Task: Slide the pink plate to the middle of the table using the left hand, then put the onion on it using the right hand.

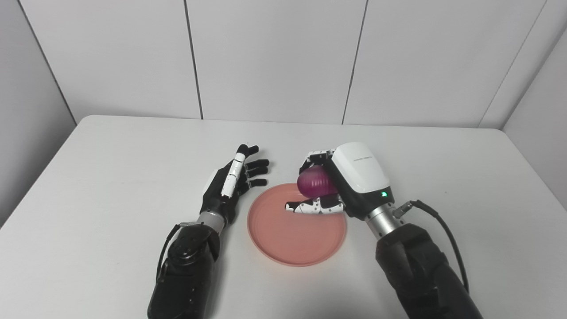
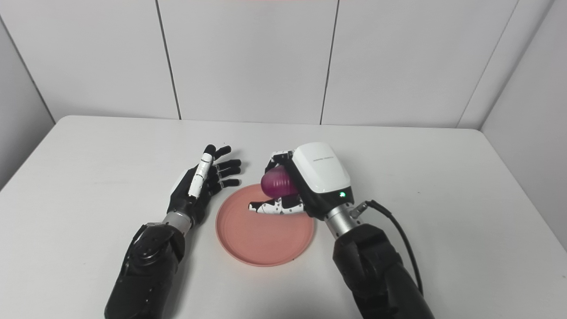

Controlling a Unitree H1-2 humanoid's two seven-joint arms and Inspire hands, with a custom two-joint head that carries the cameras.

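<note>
The right robot hand (image 1: 336,186) holds the purple onion (image 1: 313,181) between fingers and thumb, over the far edge of the pink plate (image 1: 297,235), which lies near the middle of the white desk (image 1: 110,177). The left robot hand (image 1: 232,181) is just beside the plate on its left, holding nothing, with fingers spread and stretched toward the right hand. Around the plate the desk is bare, and only a black cable (image 1: 443,226) hangs by the right wrist.
</note>
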